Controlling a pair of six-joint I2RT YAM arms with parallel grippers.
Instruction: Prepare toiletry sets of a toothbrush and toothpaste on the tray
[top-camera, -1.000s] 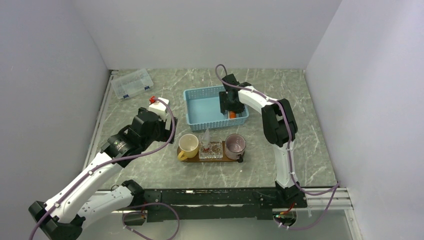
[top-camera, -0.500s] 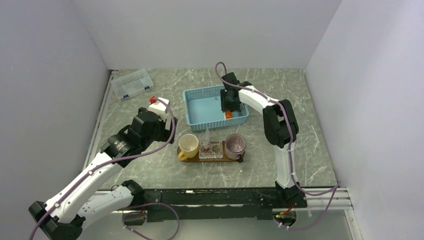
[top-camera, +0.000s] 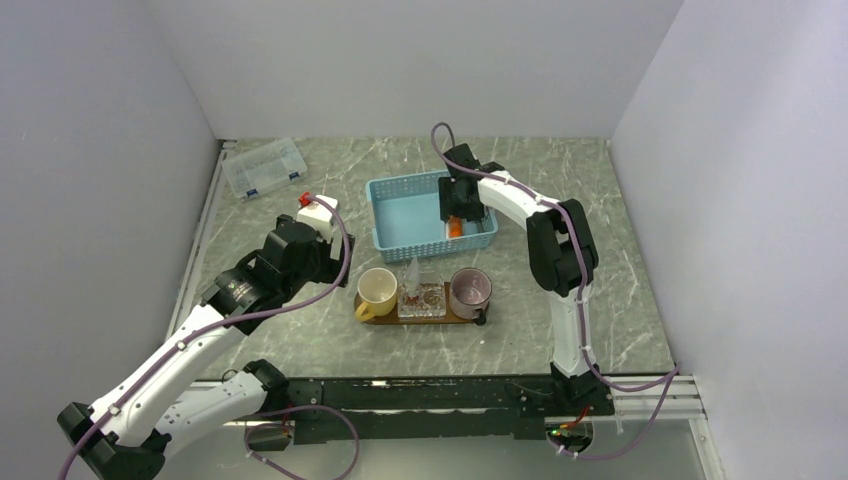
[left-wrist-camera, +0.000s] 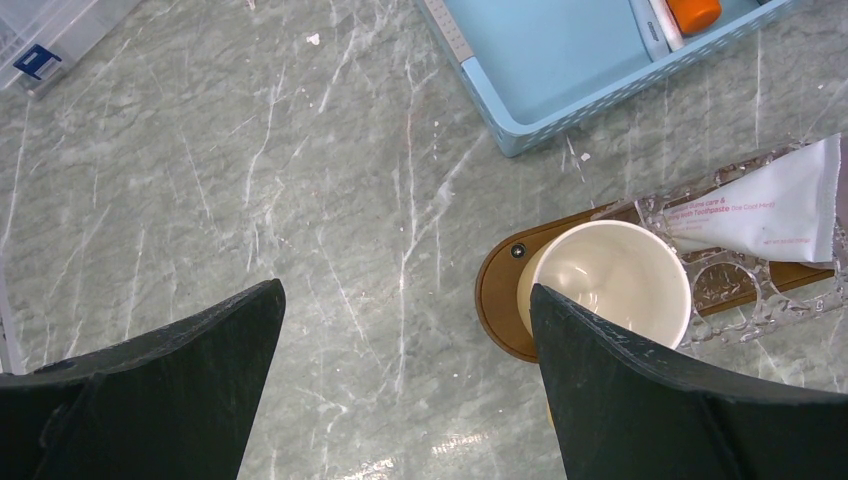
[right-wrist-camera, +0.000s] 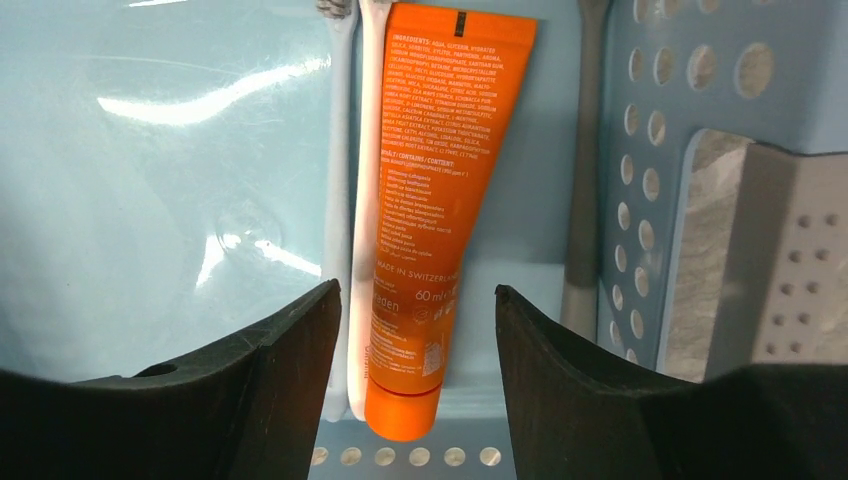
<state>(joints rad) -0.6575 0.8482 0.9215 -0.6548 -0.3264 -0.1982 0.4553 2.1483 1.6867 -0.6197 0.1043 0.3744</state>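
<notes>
Left claw (left-wrist-camera: 405, 292) gapes empty; right claw (right-wrist-camera: 412, 292), open and empty, is over the toothpaste tube.

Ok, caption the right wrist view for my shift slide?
Right fingers open above the orange toothpaste tube, which lies between a white toothbrush and a grey toothbrush in the blue basket.
</notes>
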